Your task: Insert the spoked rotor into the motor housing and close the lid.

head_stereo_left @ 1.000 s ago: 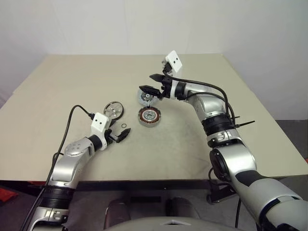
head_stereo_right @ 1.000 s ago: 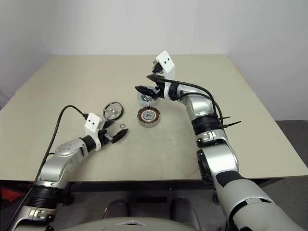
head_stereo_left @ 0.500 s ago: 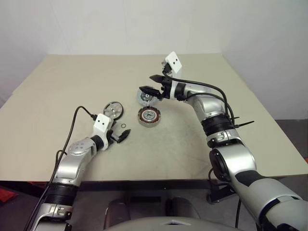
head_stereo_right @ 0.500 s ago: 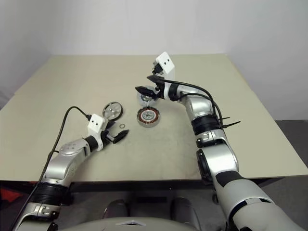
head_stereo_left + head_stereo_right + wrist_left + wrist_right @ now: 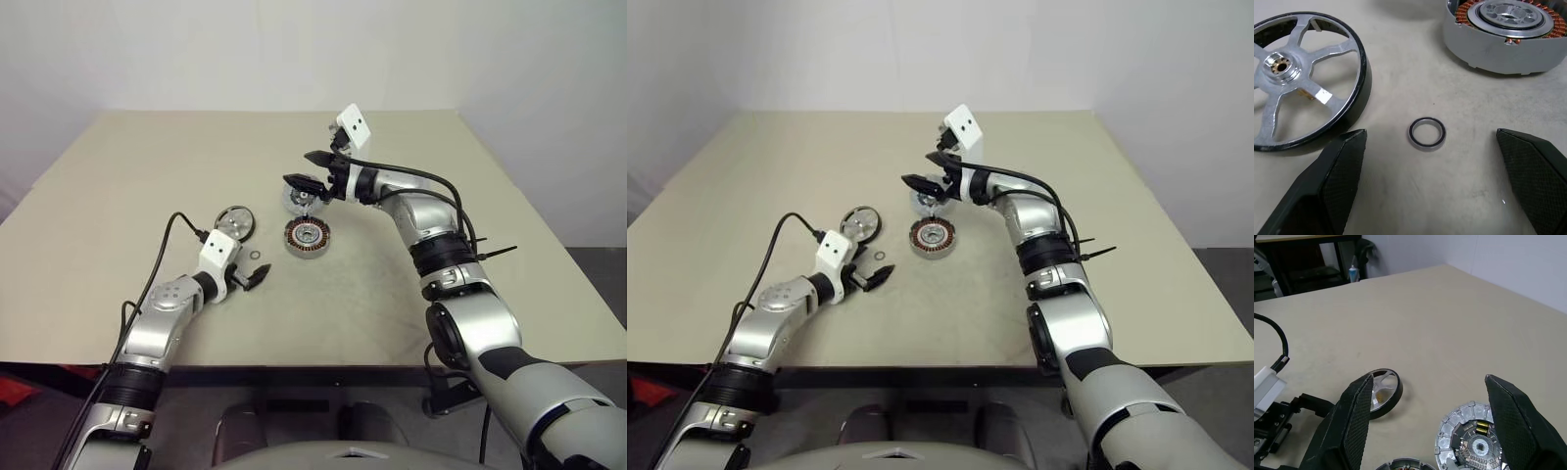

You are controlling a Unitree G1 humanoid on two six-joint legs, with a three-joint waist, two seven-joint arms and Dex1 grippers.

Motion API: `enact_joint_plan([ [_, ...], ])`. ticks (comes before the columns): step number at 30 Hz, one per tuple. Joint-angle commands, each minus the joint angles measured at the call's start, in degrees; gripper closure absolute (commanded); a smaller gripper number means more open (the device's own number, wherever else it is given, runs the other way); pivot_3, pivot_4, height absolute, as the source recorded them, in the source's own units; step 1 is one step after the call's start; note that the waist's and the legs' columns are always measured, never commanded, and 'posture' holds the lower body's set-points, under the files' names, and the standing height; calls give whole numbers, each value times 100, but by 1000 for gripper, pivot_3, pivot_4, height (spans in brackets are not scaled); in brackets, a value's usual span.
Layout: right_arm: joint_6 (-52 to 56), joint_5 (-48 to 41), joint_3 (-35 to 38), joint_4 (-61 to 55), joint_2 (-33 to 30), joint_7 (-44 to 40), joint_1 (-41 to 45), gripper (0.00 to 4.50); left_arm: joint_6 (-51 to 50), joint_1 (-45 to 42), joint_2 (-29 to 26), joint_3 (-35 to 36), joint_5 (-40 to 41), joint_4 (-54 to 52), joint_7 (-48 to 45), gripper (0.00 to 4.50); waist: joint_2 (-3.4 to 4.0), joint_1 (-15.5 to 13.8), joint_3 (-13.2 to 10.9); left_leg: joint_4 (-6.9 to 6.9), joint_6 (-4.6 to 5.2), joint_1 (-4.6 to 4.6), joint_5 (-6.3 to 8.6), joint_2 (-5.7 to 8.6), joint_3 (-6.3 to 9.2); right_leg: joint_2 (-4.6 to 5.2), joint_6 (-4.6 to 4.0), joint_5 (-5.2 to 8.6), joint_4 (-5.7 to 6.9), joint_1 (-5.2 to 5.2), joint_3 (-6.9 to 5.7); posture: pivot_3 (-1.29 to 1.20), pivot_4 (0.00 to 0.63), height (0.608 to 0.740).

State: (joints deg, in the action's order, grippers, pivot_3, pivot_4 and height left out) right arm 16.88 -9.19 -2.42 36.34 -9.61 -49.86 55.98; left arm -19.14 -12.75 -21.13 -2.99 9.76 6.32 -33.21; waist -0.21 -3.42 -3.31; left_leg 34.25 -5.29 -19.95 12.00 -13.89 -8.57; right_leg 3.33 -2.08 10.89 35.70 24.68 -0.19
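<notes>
The spoked rotor (image 5: pixel 233 221) lies flat on the table, silvery spokes up, left of the motor housing (image 5: pixel 308 236), whose copper coils ring a silver hub. The lid (image 5: pixel 297 196) stands tilted up behind the housing, joined at its far edge. My left gripper (image 5: pixel 253 277) rests low over the table, open, nothing between its fingers. In the left wrist view the rotor (image 5: pixel 1298 78) is just beyond one finger (image 5: pixel 1342 166) and the housing (image 5: pixel 1506 34) is farther off. My right gripper (image 5: pixel 302 168) hovers open above the lid (image 5: pixel 1471 438), holding nothing.
A tiny thin metal ring (image 5: pixel 1427 132) lies on the table straight ahead of my left gripper, between the rotor and the housing. The beige table (image 5: pixel 147 166) stretches wide to the left and back. A black cable runs from my left wrist.
My left forearm has swung in slightly and the wrist has rolled a little, with the gripper staying near the small ring. The right arm has kept still.
</notes>
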Motion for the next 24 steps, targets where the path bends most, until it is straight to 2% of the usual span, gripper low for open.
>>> enact_joint_plan([
  [1, -121, -79, 39, -108, -1, 14, 205, 376, 116, -159, 59, -78, -35, 58, -68, 0, 0, -36, 0, 0, 0, 0, 0, 0, 0, 0, 0, 0, 0, 0, 0, 0, 0, 740],
  [17, -174, -71, 42, -95, 7, 42, 213, 376, 130, -444, 275, -381, -205, 433, -290, 0, 2, -154, 0, 0, -4, 0, -4, 5, 0, 8, 0, 0, 1, -3, -3, 0, 0, 740],
  [24, -204, -65, 60, -62, -8, 83, 231, 376, 153, -225, 223, -295, -153, 415, -390, 0, 2, -195, 0, 0, -5, 0, -5, 5, 0, 8, 0, 0, 0, -3, -3, 0, 0, 740],
])
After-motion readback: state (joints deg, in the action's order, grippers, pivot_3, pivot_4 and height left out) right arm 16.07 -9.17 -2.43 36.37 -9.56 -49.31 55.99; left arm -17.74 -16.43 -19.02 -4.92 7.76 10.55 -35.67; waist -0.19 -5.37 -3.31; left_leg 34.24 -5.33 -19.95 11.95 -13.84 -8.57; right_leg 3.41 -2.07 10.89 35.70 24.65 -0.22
